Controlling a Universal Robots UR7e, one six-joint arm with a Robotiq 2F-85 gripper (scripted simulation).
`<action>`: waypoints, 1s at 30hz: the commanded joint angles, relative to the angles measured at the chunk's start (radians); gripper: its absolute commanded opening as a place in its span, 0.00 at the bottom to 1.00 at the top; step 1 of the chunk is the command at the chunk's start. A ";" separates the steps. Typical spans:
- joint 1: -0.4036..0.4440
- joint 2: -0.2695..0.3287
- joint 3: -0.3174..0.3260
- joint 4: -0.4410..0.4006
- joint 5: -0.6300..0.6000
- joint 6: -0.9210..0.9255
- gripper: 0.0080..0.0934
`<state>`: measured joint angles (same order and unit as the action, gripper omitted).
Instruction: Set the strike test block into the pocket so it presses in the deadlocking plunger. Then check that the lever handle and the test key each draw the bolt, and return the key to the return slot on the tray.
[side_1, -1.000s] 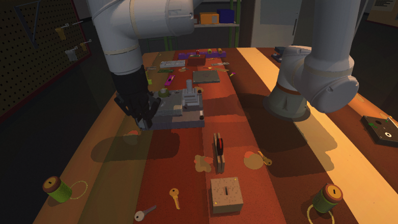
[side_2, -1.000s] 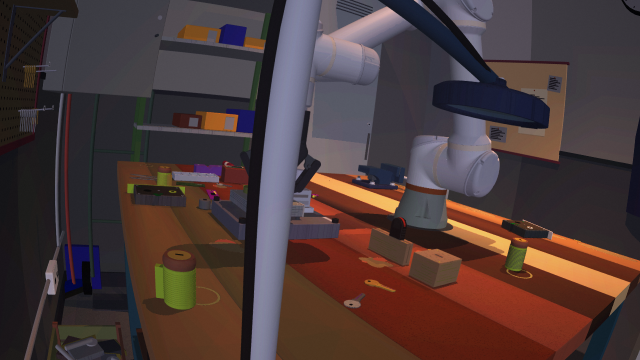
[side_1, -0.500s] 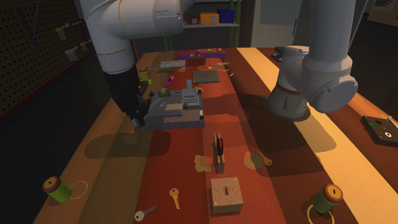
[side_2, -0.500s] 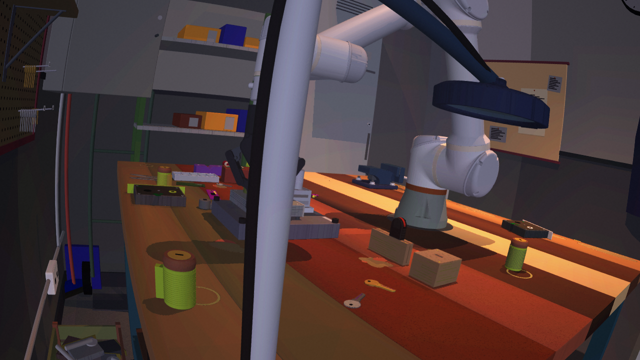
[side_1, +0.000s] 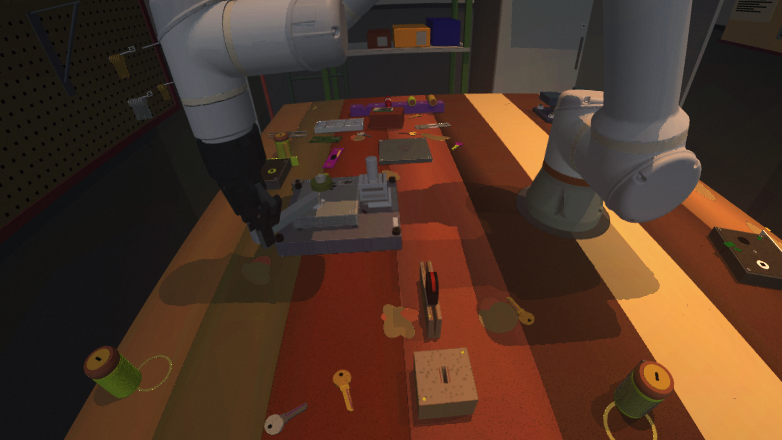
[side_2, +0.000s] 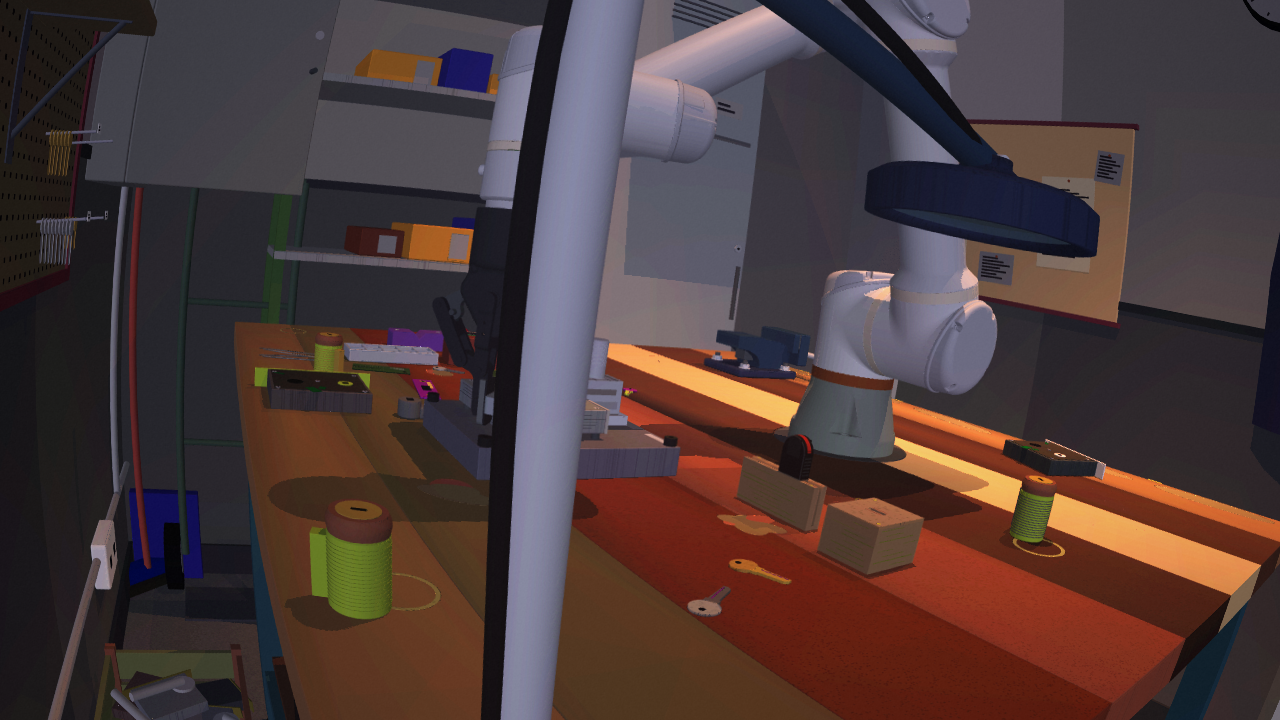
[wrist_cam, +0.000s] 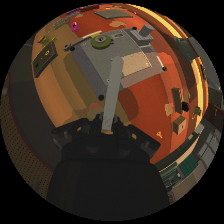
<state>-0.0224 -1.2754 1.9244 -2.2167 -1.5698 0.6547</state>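
Observation:
The gripper (side_2: 483, 394) is largely hidden behind a lamp post in the second side camera. The grey lever handle (wrist_cam: 112, 93) is held at its free end by my closed gripper (wrist_cam: 108, 126) at the lock fixture's left front corner (side_1: 268, 224). The handle (side_1: 298, 210) runs back to the grey lock body (side_1: 339, 219). The strike test block (side_1: 374, 189) sits on the fixture's right side. A red-headed test key (side_1: 432, 284) stands in a wooden tray (side_1: 430, 301) in front of the fixture. I cannot see the bolt.
The bench's left edge lies close beside the gripper. A slotted wooden box (side_1: 444, 383), a brass key (side_1: 343, 386) and a silver key (side_1: 281, 420) lie near the front. Green spools (side_1: 112, 372) (side_1: 642, 388) stand at the front corners. The robot base (side_1: 569, 197) stands to the right.

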 joint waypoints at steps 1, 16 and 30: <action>-0.002 0.001 -0.002 -0.004 -0.001 0.007 0.00; -0.008 0.007 -0.011 -0.001 -0.001 0.047 0.00; -0.008 0.008 -0.011 -0.001 -0.001 0.048 0.00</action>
<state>-0.0290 -1.2683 1.9145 -2.2139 -1.5697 0.7001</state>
